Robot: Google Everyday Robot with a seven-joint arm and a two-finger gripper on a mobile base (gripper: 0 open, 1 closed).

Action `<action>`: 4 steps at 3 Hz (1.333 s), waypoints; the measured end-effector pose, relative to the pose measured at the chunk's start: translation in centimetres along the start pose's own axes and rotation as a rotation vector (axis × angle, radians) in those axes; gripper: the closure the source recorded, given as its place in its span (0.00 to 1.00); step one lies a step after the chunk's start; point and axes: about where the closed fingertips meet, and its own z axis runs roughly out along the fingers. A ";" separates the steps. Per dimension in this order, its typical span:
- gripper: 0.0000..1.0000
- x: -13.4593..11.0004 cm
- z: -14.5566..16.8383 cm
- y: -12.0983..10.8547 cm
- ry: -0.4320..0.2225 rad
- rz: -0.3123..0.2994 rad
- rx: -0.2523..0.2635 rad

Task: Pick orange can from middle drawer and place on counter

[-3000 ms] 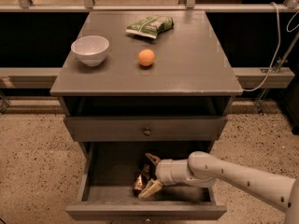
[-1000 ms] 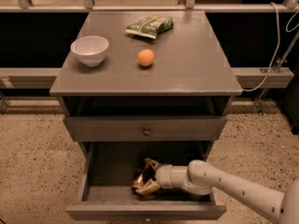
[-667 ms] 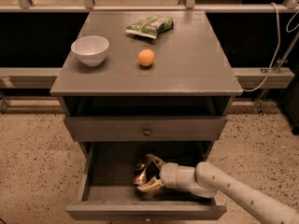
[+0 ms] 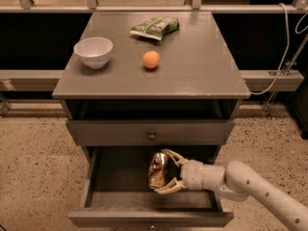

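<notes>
— Grey surface (image 4: 192, 71) tops the cabinet, well above the hand (image 4: 160, 171). Any writing up there?
— Only the print on the green bag (image 4: 155, 27), and it's too small to read. The orange can (image 4: 157, 169) is crumpled coppery metal; I can't make out its label.
— Where's the can relative to the hand?
— Right between the fingers (image 4: 171, 155), upright inside the open middle drawer (image 4: 115, 179). One finger curves round its far side, the other round its near side, and they're clamped on it.
— And the arm?
— The white arm (image 4: 250, 186) enters from the lower right and slopes up. The wrist is level and the hand points left over the drawer floor.
— Anything nearby?
— A closed drawer front with a knob (image 4: 151, 135) sits just above the hand. Higher up on the surface, a white bowl (image 4: 94, 51) is up-left and an orange ball (image 4: 151, 59) almost straight above.
</notes>
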 end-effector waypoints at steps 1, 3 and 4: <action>1.00 -5.1 -3.4 -0.6 0.077 -0.069 -0.034; 1.00 -14.8 -9.8 -5.0 0.205 -0.211 -0.055; 1.00 -18.4 -11.7 -7.3 0.255 -0.263 -0.051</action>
